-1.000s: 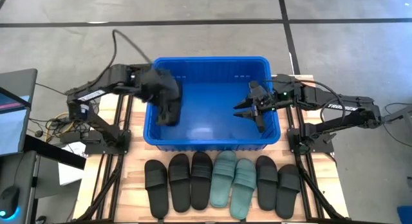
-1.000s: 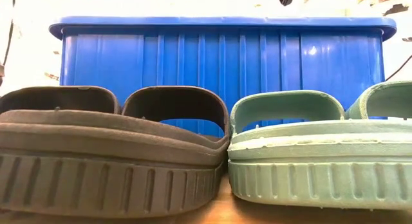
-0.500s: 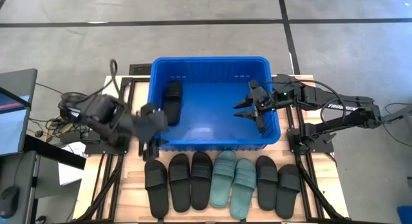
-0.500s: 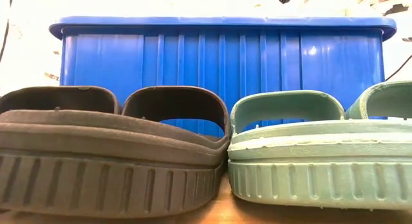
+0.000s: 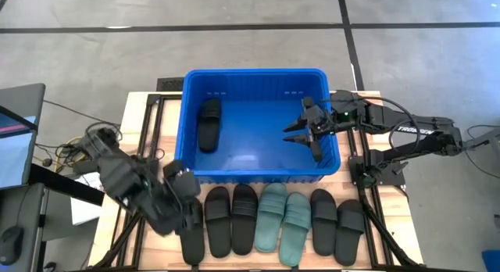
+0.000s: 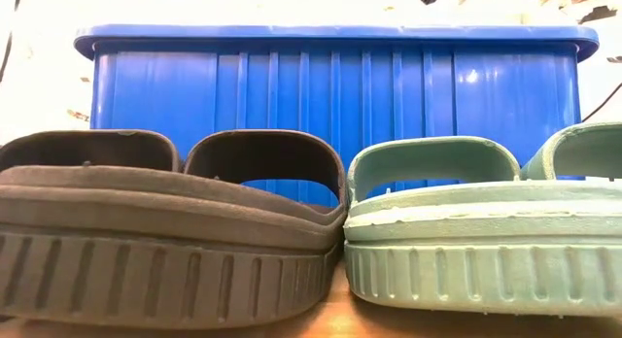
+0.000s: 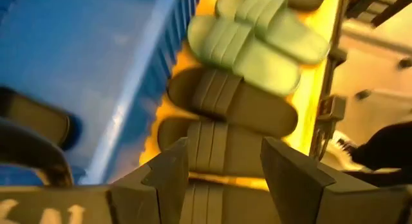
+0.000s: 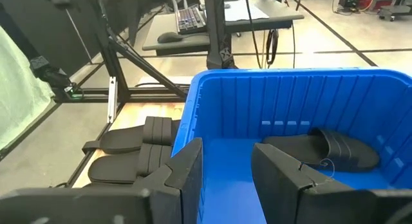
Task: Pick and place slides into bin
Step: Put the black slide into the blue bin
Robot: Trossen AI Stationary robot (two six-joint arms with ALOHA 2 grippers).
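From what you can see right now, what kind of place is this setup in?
Probably a robotics lab or workshop: a bare grey concrete floor surrounds the table, a desk with a keyboard stands beyond the blue bin, and cables trail beside a monitor.

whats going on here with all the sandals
A two-armed robot is moving slides from the table into the blue bin. One black slide already lies in the bin's left part. Seven more wait in a row in front of it, five black and two teal. The left gripper, fingers open and empty, is over the leftmost black slide of the row. The right gripper hovers inside the bin's right side, holding nothing.
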